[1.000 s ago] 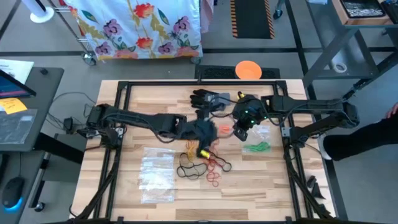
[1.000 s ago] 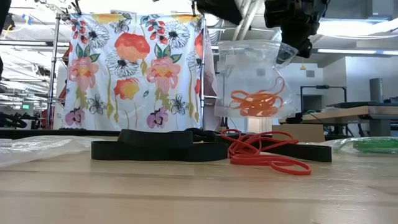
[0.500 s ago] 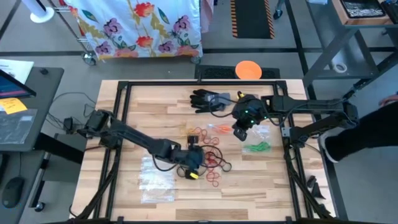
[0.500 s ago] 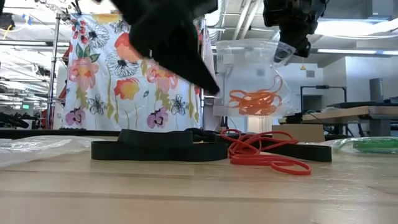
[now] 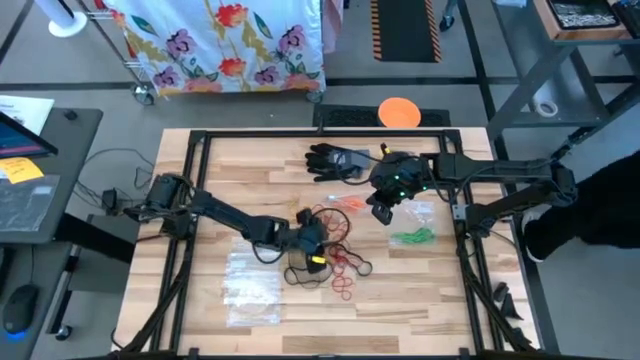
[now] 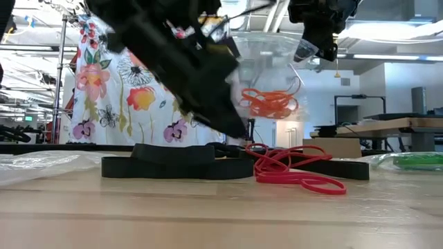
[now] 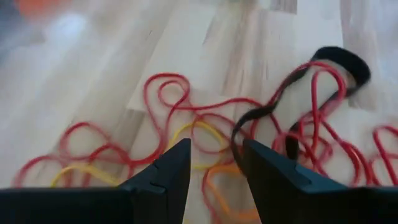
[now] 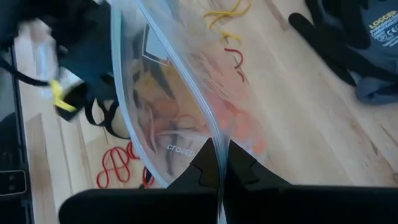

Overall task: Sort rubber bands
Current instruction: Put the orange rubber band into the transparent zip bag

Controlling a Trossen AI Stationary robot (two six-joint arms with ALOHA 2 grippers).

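A: Where do the rubber bands lie relative to the left gripper (image 5: pixel 313 246)?

B: The loose pile of thin red, orange, yellow and black rubber bands (image 5: pixel 335 258) lies on the wooden table (image 5: pixel 220 180) directly under and just ahead of the left gripper. The left wrist view shows its fingers (image 7: pixel 163 180) parted with nothing between them, low over a tangle of red loops and one yellow loop. The strands run across the gap in several directions; no single long axis can be given.

A: And the right gripper (image 5: pixel 384 204)?

B: It is clamped on the rim of a clear zip-top plastic bag (image 6: pixel 268 83) holding orange bands (image 6: pixel 268 102), raised off the table just beyond the pile. The left arm is the nearer one to the loose bands.

A: What surrounds the work?

B: A bag with green bands (image 5: pixel 412 237) lies near the right arm, flat clear plastic bags (image 5: pixel 252 275) near the left, and a black glove (image 5: pixel 335 158) at the far edge. The overlapping colours are judged the main obstruction: a closing pinch could take several at once.
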